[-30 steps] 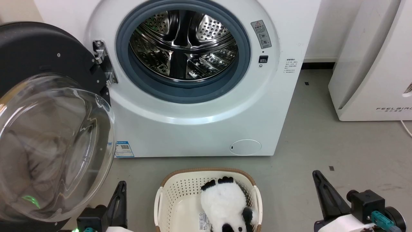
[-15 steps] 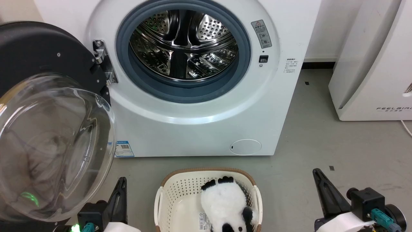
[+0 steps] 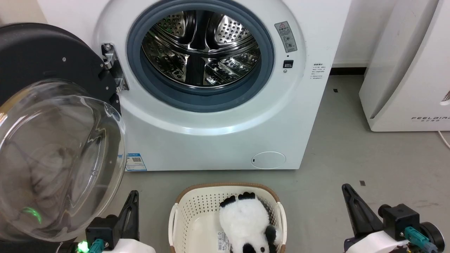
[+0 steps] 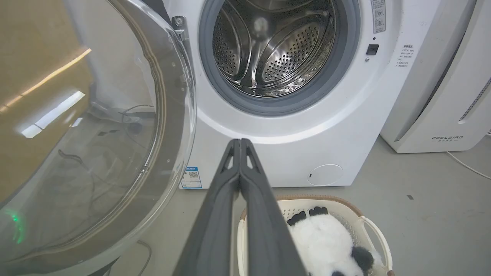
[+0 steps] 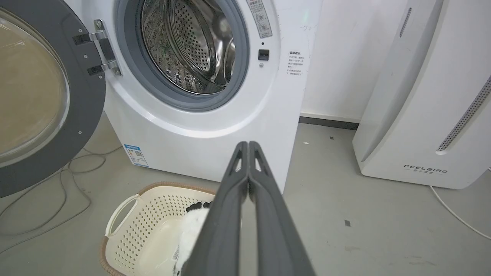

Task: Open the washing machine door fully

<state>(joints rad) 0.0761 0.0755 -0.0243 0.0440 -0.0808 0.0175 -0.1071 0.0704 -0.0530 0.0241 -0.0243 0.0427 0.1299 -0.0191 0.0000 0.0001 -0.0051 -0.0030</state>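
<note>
The washing machine (image 3: 218, 147) is white, with a blue-grey rubber ring (image 3: 207, 104) around a shiny steel drum (image 3: 200, 49) dotted with rows of small holes. At the left of the frame, the washing machine door (image 3: 42, 56) is matte dark grey with a clear glass bowl (image 3: 59, 158); a green glint low in the glass may be a reflection. The label (image 3: 135, 162) is blue. The basket (image 3: 197, 207) is cream with a grid of holes and a brown rim, and the plush toy (image 3: 242, 218) is white and black. The floor (image 3: 369, 158) is grey. The left hand (image 4: 239, 142) and right hand (image 5: 248, 145) are dark grey.
</note>
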